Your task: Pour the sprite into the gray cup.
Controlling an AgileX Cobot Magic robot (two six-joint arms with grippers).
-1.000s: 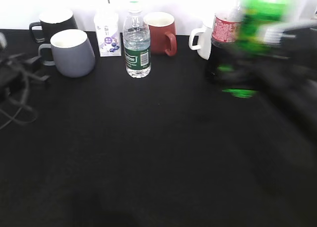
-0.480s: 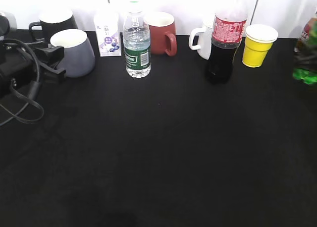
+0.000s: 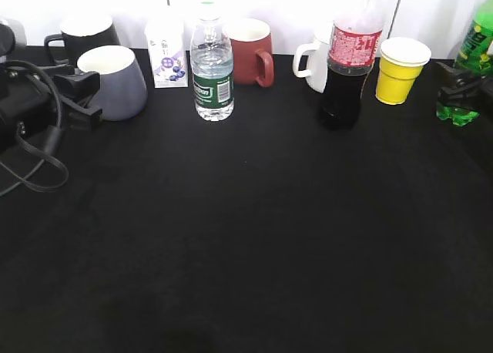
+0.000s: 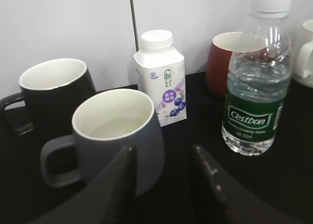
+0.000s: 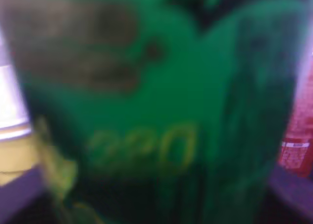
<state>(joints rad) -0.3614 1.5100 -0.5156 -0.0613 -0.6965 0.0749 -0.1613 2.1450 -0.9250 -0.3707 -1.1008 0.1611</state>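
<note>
The transparent bright-green plastic sprite bottle (image 3: 468,68) stands upright at the table's far right edge, being released by the right gripper (image 3: 461,85). The squat blue-gray ceramic cup (image 3: 114,82) sits far-left, in front of the parted left gripper's (image 4: 164,177) 2 fingers.

Table front (image 3: 246,253) open — water bottle (image 3: 212,68), cola bottle (image 3: 347,60) stand between sprite (image 3: 468,68), gray cup (image 3: 115,82).

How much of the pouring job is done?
The sprite is poured: the gray cup has drink in it. The right gripper is releasing the sprite at the table's far right; the left gripper waits open by the cup. Only drawing the arms back remains.
</note>
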